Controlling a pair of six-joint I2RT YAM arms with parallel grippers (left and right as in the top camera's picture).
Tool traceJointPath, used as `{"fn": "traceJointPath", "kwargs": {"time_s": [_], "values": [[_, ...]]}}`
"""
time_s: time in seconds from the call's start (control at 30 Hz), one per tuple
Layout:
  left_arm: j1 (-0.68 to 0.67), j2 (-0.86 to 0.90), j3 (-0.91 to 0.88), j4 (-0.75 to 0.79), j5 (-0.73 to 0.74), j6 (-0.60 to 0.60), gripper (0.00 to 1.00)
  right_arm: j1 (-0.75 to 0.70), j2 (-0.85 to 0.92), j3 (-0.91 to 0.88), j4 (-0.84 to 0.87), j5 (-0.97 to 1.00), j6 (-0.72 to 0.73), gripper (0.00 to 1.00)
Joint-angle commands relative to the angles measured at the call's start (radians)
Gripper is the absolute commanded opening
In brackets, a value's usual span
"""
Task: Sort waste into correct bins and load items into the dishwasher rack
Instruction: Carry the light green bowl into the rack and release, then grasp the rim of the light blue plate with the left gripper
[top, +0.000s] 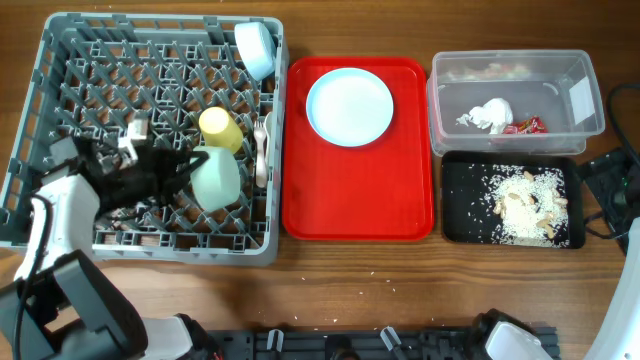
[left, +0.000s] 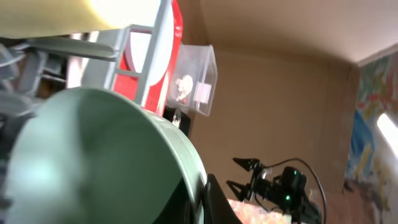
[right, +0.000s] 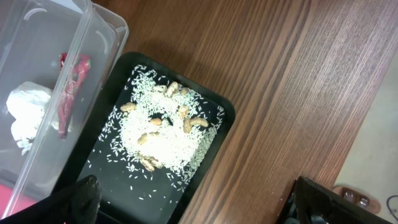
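Observation:
My left gripper (top: 188, 165) is inside the grey dishwasher rack (top: 60, 60), shut on the rim of a pale blue-green bowl (top: 216, 180). In the left wrist view the bowl (left: 93, 162) fills the lower left of the frame, its rim between my fingers (left: 205, 193). A yellow cup (top: 220, 128), a second pale blue bowl (top: 256, 48) and white cutlery (top: 262, 148) are in the rack. The pale blue plate (top: 349, 106) lies on the red tray (top: 360, 205). My right gripper (right: 199, 205) is open above the black tray (right: 205, 155), which holds rice scraps (right: 161, 134).
The clear tub (top: 585, 120) at the back right holds the white napkin (top: 490, 115) and red wrapper (top: 527, 125); both also show in the right wrist view, napkin (right: 25, 115) and wrapper (right: 69, 87). The black tray (top: 460, 215) sits in front of it. Cables lie at the right edge (top: 610, 175).

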Motion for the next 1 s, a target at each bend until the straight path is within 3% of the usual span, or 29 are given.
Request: {"fn": "traceJointPath", "kwargs": {"time_s": [0.0, 0.07, 0.1, 0.2, 0.33, 0.43, 0.5, 0.57, 0.6, 0.63, 0.67, 0.7, 0.73, 0.8, 0.87, 0.9, 0.93, 0.97], "values": [[0.080, 0.026, 0.007, -0.039, -0.205, 0.019, 0.05, -0.002, -0.001, 0.010, 0.001, -0.001, 0.016, 1.00], [0.100, 0.022, 0.039, -0.082, -0.269, 0.019, 0.25, -0.002, -0.001, 0.010, 0.001, -0.001, 0.016, 1.00], [0.105, 0.022, 0.054, -0.101, -0.293, 0.020, 1.00, -0.002, -0.001, 0.010, 0.001, -0.001, 0.016, 1.00], [0.110, 0.015, 0.163, -0.187, -0.419, 0.020, 1.00, -0.002, -0.001, 0.010, 0.001, -0.001, 0.016, 1.00], [0.099, -0.045, 0.385, -0.320, -0.454, 0.013, 1.00, -0.002, -0.001, 0.010, 0.001, -0.001, 0.016, 1.00], [-0.021, -0.191, 0.429, -0.320, -0.702, -0.096, 1.00, -0.002, -0.001, 0.010, 0.001, -0.001, 0.016, 1.00], [-0.154, -0.263, 0.429, -0.294, -0.818, -0.097, 1.00, -0.002, -0.001, 0.010, 0.001, -0.001, 0.016, 1.00], [-0.288, -0.269, 0.425, -0.261, -0.817, -0.171, 1.00, -0.002, -0.001, 0.010, 0.001, -0.001, 0.016, 1.00], [-0.339, -0.261, 0.415, -0.248, -0.817, -0.171, 0.86, -0.002, -0.001, 0.010, 0.001, -0.001, 0.016, 1.00], [-0.392, -0.251, 0.401, -0.230, -0.818, -0.179, 0.51, -0.002, -0.001, 0.010, 0.001, -0.001, 0.016, 1.00], [-0.453, -0.234, 0.393, -0.205, -0.818, -0.203, 0.31, -0.002, -0.001, 0.010, 0.001, -0.001, 0.016, 1.00], [-0.502, -0.216, 0.391, -0.178, -0.826, -0.227, 0.30, -0.002, -0.001, 0.010, 0.001, -0.001, 0.016, 1.00], [-0.626, -0.175, 0.391, -0.101, -0.917, -0.308, 0.22, -0.002, -0.001, 0.010, 0.001, -0.001, 0.015, 1.00], [-0.753, -0.130, 0.391, -0.031, -1.087, -0.390, 0.11, -0.002, -0.001, 0.010, 0.001, -0.001, 0.016, 1.00], [-0.937, -0.038, 0.391, 0.048, -1.307, -0.444, 0.04, -0.002, -0.001, 0.010, 0.001, -0.001, 0.016, 1.00], [-1.028, 0.029, 0.391, 0.145, -1.356, -0.448, 0.04, -0.002, -0.001, 0.010, 0.001, -0.001, 0.015, 1.00], [-1.072, 0.074, 0.391, 0.220, -1.372, -0.441, 0.16, -0.002, -0.001, 0.010, 0.001, -0.001, 0.016, 1.00], [-1.096, 0.105, 0.391, 0.280, -1.375, -0.413, 0.19, -0.002, -0.001, 0.010, 0.001, -0.001, 0.016, 1.00]]}}
